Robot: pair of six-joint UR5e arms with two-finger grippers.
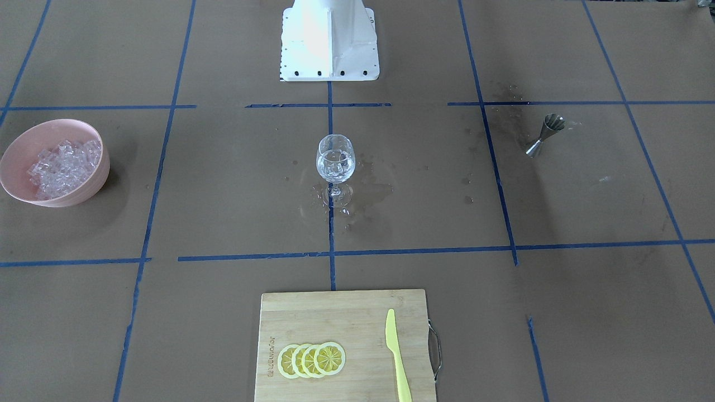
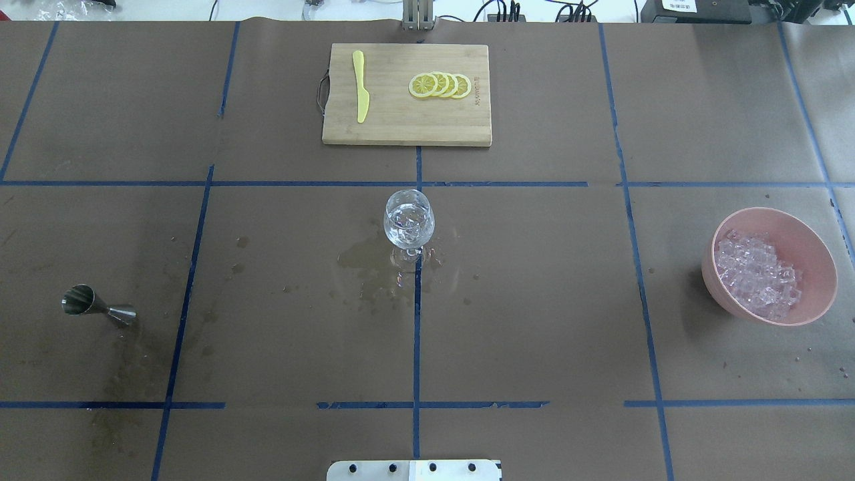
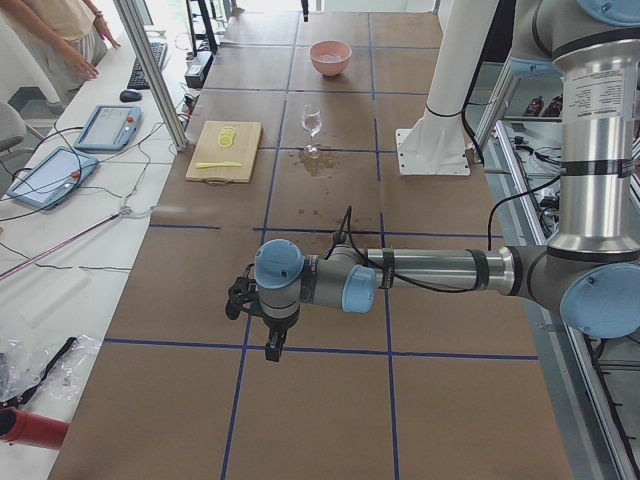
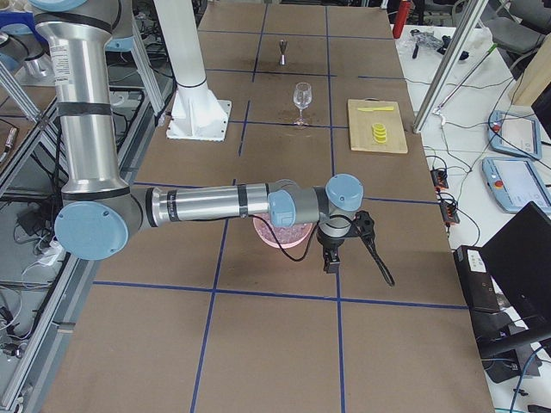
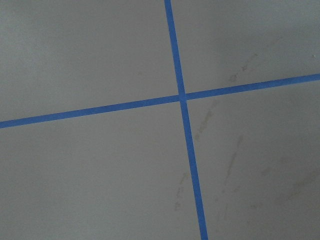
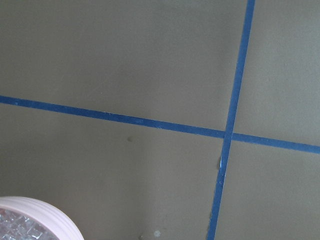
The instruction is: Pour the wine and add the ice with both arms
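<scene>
The wine glass (image 1: pixel 335 159) stands upright at the table's middle and also shows in the overhead view (image 2: pixel 409 220). Its bowl holds clear contents; I cannot tell wine from ice there. The ice (image 2: pixel 755 274) fills a pink bowl (image 2: pixel 811 294) at the overhead view's right. A steel jigger (image 2: pixel 97 304) stands upright at the left. My left gripper (image 3: pixel 272 345) hangs over bare table far from the glass. My right gripper (image 4: pixel 331 262) hangs beside the pink bowl (image 4: pixel 280 234). Both show only in side views, so I cannot tell whether they are open or shut.
A wet spill (image 2: pixel 367 264) spreads around the glass foot. A wooden cutting board (image 2: pixel 401 127) at the far side carries lemon slices (image 2: pixel 439 85) and a yellow knife (image 2: pixel 361 85). The white pedestal (image 1: pixel 329 42) stands at the robot's side. The bowl's rim (image 6: pixel 45 210) shows in the right wrist view.
</scene>
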